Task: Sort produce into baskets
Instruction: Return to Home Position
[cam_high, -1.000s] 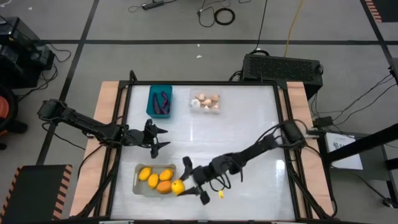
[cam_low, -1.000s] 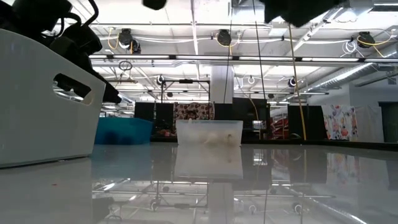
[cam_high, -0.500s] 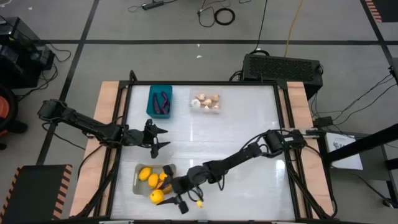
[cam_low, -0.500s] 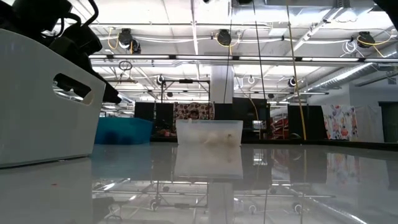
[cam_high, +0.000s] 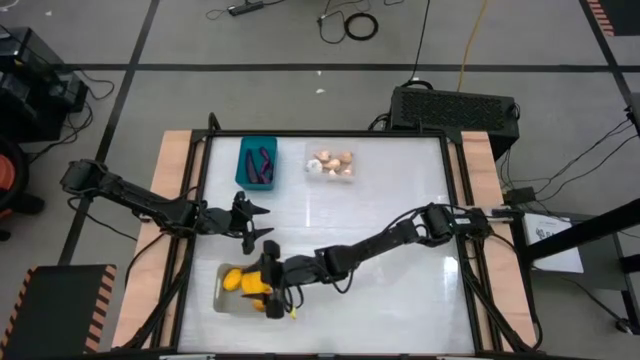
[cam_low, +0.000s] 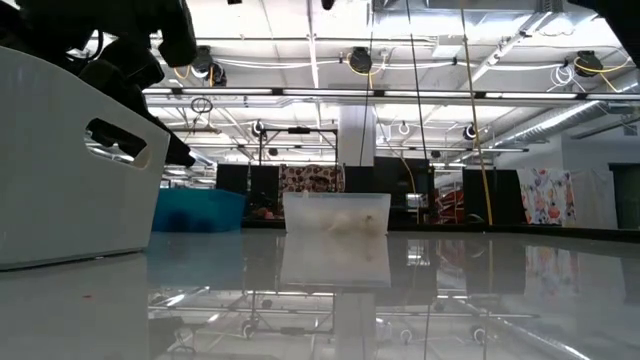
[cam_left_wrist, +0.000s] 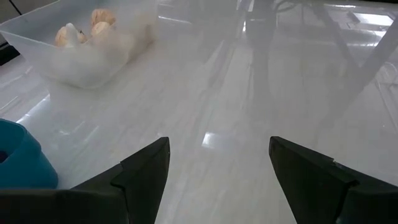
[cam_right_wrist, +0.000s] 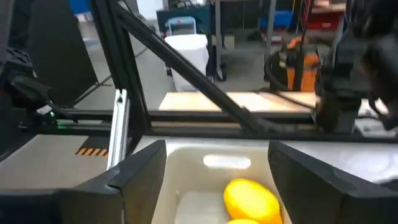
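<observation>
The grey basket sits at the table's near left and holds several yellow-orange ovals. My right gripper hangs open over the basket's right end. Its wrist view shows its open fingers above a yellow oval lying inside the basket. My left gripper waits open and empty above the table, left of centre. The teal basket holds purple eggplants. The clear basket holds garlic bulbs.
The teal and clear baskets stand side by side at the table's far edge. The white tabletop between them and the grey basket is bare. In the low view the grey basket stands close at the left, with dark arm parts above it.
My right gripper has gone toward the table's left edge, from beside the grey basket's right end, along its near rim, to over the basket. The yellow oval at its fingertips went along and now lies in the basket with the others.
</observation>
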